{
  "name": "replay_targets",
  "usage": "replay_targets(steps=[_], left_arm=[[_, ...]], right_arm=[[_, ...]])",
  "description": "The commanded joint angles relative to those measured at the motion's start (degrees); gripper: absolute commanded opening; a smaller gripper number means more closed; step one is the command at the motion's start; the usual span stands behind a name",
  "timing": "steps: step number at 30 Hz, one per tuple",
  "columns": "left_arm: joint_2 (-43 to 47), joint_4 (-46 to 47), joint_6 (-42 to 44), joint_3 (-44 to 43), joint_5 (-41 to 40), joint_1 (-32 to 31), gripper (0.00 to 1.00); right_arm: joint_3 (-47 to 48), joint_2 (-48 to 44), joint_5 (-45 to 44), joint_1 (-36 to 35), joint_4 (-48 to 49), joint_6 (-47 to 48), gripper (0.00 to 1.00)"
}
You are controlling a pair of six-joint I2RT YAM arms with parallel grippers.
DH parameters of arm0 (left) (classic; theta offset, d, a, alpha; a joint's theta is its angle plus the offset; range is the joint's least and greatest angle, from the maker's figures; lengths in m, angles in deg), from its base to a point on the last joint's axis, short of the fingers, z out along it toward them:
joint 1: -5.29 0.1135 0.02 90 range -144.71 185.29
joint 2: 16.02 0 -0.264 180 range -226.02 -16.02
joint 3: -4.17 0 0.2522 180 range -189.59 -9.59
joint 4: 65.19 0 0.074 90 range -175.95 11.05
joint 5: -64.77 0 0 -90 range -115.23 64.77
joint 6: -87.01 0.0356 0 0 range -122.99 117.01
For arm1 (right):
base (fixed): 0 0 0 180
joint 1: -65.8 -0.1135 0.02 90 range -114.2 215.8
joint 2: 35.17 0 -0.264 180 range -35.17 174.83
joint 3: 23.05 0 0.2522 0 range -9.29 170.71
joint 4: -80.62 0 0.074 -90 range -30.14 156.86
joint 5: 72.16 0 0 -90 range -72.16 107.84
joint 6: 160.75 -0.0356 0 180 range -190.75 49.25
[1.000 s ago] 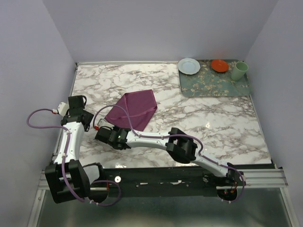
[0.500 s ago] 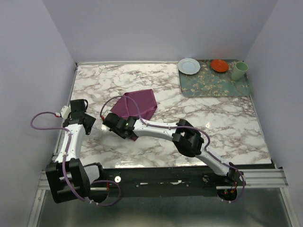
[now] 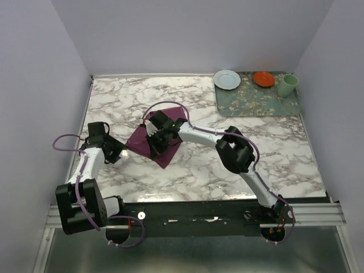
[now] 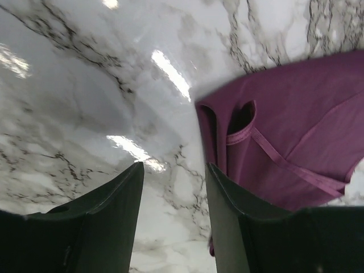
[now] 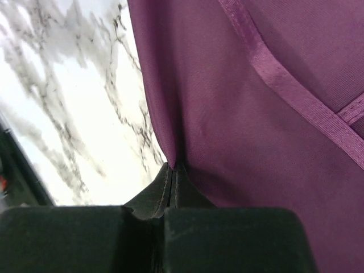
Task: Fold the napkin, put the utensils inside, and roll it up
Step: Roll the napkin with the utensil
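The plum-purple napkin (image 3: 138, 138) lies partly folded on the marble table, left of centre. My right gripper (image 3: 157, 145) is over it and shut on a fold of its edge; the right wrist view shows the closed jaws pinching the cloth (image 5: 256, 114) at the gripper's tips (image 5: 173, 170). My left gripper (image 3: 118, 152) is open and empty, just left of the napkin's left corner. In the left wrist view the gripper (image 4: 173, 190) is over bare marble, with the napkin's hemmed corner (image 4: 296, 142) beside its right finger. The knife is not in view.
A green floral mat (image 3: 259, 101) lies at the back right with a pale blue plate (image 3: 227, 79), an orange dish (image 3: 264, 78) and a green cup (image 3: 288, 85) on it. Purple walls stand on three sides of the table.
My right gripper has stayed at the napkin's near-left edge, holding the cloth. My left gripper has moved right, closer to the napkin.
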Motion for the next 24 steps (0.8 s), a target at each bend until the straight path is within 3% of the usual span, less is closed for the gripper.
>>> replay_targets(steps=[1,11,12,15,20,24], left_arm=[[-1.5,3.3,1.3,1.3,11.8,0.3,0.57],[4.5,16.4,2.2,11.5,23.6,0.4,0.57],[4.4,16.9,1.9,11.9,25.1,0.4,0.59],[4.3,17.6,0.3,12.7,25.6,0.2,0.82],[1.8,17.8,-4.7,13.4,24.6,0.1,0.82],[-2.2,18.8,-9.1,13.0,23.8,-1.1,0.7]], right_arm=[[-2.9,4.1,16.2,2.7,-1.1,-1.9,0.01],[-5.5,6.2,28.1,7.7,4.6,-7.5,0.0],[-5.5,6.4,29.1,7.9,5.3,-7.9,0.01],[-5.5,7.0,30.3,8.6,6.3,-9.8,0.01],[-5.5,8.4,32.3,9.5,7.2,-12.4,0.01],[-5.6,8.7,32.9,9.7,8.2,-13.6,0.0]])
